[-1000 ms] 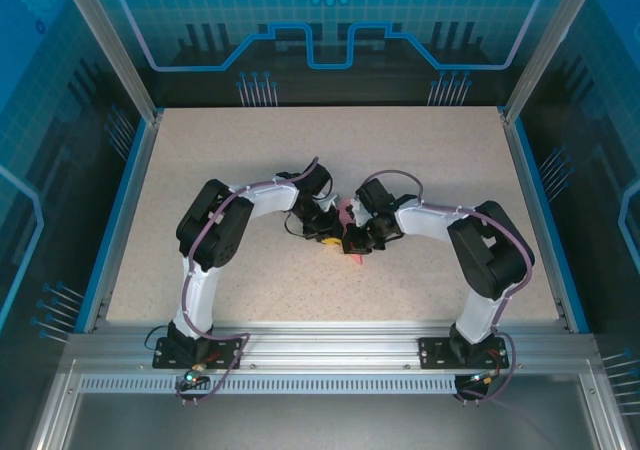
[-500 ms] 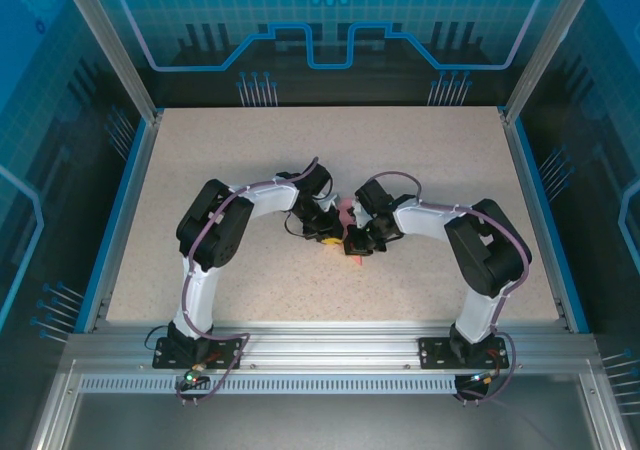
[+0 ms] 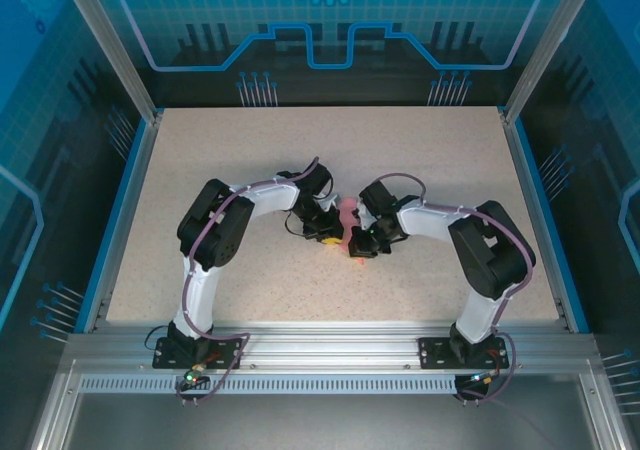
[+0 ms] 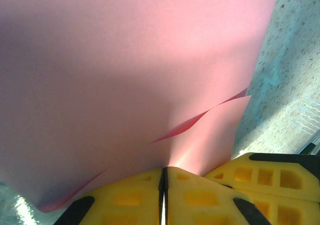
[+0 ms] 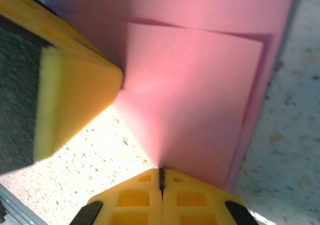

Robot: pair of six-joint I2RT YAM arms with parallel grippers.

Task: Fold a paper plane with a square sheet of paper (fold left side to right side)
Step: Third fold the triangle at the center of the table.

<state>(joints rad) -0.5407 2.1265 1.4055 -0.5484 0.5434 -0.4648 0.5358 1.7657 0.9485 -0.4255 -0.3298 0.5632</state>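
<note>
At the middle of the table point(image 3: 200, 170), the left gripper point(image 4: 163, 171) and right gripper point(image 5: 161, 172) stay pressed on the folded square sheet of paper point(image 5: 200, 85), whose near tip still shows from under the right one, likely tightening the crease.

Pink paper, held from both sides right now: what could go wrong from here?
The left jaws and the right jaws both press on the pink sheet; if they pull apart, it could tear.
In the right wrist view the layers' edges sit offset, so creasing now may lock in a skewed fold.
</note>
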